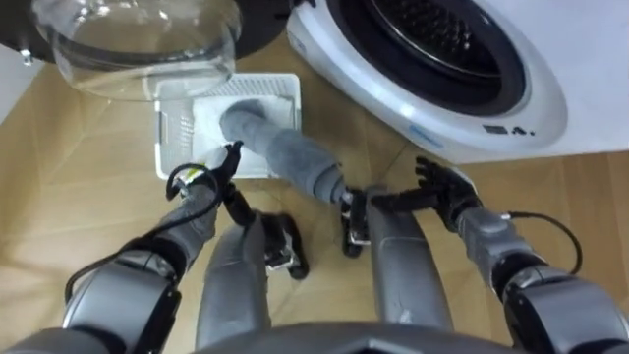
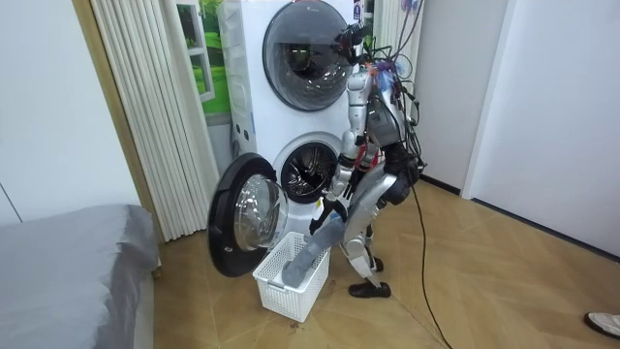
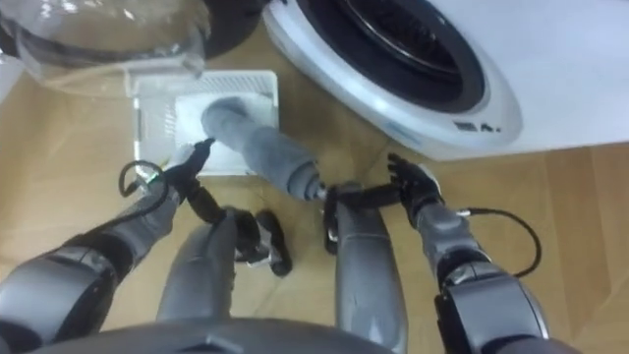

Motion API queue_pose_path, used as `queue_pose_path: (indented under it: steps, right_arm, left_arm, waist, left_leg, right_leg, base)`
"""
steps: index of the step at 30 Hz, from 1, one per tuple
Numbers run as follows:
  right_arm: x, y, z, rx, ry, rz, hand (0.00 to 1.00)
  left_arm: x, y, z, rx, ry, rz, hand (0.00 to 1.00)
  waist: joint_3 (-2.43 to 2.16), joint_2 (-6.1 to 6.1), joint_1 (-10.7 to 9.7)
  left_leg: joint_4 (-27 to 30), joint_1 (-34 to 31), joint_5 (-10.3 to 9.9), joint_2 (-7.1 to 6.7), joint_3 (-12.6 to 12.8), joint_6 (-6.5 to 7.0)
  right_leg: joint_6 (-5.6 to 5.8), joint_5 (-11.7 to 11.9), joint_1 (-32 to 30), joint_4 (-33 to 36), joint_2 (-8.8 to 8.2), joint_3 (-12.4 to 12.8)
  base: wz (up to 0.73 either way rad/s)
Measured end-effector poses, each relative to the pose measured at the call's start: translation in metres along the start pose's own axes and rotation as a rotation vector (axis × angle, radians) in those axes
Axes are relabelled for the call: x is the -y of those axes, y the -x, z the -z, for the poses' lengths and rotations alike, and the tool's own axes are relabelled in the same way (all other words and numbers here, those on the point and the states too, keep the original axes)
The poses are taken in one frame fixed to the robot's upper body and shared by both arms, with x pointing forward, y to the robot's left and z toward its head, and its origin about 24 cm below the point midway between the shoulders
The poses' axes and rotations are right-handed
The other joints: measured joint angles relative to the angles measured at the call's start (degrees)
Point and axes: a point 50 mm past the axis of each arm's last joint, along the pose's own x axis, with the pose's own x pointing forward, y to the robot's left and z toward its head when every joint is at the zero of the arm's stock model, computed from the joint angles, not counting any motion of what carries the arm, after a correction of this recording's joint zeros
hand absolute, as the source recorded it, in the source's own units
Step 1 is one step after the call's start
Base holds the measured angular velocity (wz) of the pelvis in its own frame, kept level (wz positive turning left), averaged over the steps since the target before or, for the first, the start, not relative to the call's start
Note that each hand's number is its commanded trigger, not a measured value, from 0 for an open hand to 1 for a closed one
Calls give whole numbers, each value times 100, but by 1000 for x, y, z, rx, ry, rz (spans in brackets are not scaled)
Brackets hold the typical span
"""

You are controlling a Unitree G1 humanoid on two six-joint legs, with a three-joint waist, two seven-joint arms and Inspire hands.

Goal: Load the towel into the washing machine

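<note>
A grey towel [image 1: 285, 152], rolled into a long tube, rises slantwise out of a white laundry basket [image 1: 177, 128] on the floor. Its lower end still lies in the basket [image 2: 286, 286]. My right hand [image 1: 444, 189] is open and empty, its thumb stretched out to the left, the other fingers spread. My left hand [image 1: 221, 169] hovers low at the basket's near rim, beside the towel, fingers relaxed and holding nothing. The washing machine's open drum [image 1: 442, 39] lies to my upper right. In the room view I stand bent over the basket.
The washer's round glass door [image 1: 138, 39] swings open above the basket's far side [image 2: 242, 223]. A second machine is stacked on top [image 2: 310, 53]. A grey bed [image 2: 68, 262] stands at the room view's left. Wooden floor surrounds the basket.
</note>
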Motion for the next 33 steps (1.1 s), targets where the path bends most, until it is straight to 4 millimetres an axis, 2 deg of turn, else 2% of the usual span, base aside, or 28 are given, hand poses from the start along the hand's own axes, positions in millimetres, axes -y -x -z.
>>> queue_pose_path:
  steps: [5,9,13,17,20,25,29,30,31,33]
  right_arm:
    - [-7,-5,-24,77,-15,-38,0]
    - [-12,-6,-38,143,-64,-75,0]
    - [-13,-5,-45,193,-105,-102,0]
    - [-15,-4,-52,237,-110,-131,0]
    - [-16,-4,-55,265,-125,-158,0]
    - [-18,-4,-60,279,-136,-174,0]
    - [-20,-3,-63,299,-133,-189,0]
    - [-20,-3,-65,306,-134,-197,0]
    - [-21,-3,-66,311,-136,-201,0]
    - [-21,-3,-67,321,-133,-208,0]
  left_arm:
    - [-11,-5,-15,54,-83,-38,0]
    - [-26,-10,-27,90,-108,-90,0]
    - [-38,-12,-31,109,-132,-140,0]
    - [-50,-14,-35,135,-209,-195,0]
    - [-60,-15,-40,159,-254,-245,0]
    - [-58,-15,-52,216,-340,-259,0]
    - [-60,-15,-50,216,-362,-265,0]
    - [-60,-15,-51,221,-374,-262,15]
    - [-61,-15,-49,221,-390,-261,24]
    - [-61,-15,-49,224,-412,-253,20]
  waist:
    - [7,13,-270]
    - [20,19,-460]
    - [30,31,-608]
    - [38,44,-760]
    - [45,53,-811]
    - [59,76,-934]
    - [61,76,-1068]
    - [61,75,-1125]
    - [61,74,-1166]
    - [65,69,-1214]
  left_leg:
    - [633,-729,-150,184,-6,-11]
    - [1029,-1242,-260,316,-34,-87]
    - [1571,-1583,-512,473,-103,-159]
    - [1818,-1890,-568,485,-219,-236]
    - [1998,-2098,-638,574,-264,-288]
    - [2029,-2182,-716,611,-276,-326]
    - [2016,-2265,-725,673,-228,-334]
    - [2015,-2317,-725,696,-212,-334]
    - [2016,-2359,-728,700,-210,-328]
    - [2016,-2386,-738,705,-199,-319]
  right_leg:
    - [-132,-93,-721,545,39,-13]
    - [-248,-154,-1237,876,96,-35]
    - [-382,-383,-1572,1382,124,-103]
    - [-472,-496,-1830,1632,104,-175]
    - [-536,-550,-2026,1775,158,-212]
    - [-601,-612,-2108,1825,183,-224]
    - [-611,-624,-2210,1824,189,-226]
    - [-611,-624,-2266,1824,188,-227]
    - [-611,-624,-2305,1823,188,-228]
    - [-609,-625,-2335,1821,187,-228]
  base:
    - [-1]
    - [-4]
    - [0]
    - [11]
    - [-4]
    - [-1]
    - [1]
    - [4]
    - [3]
    - [0]
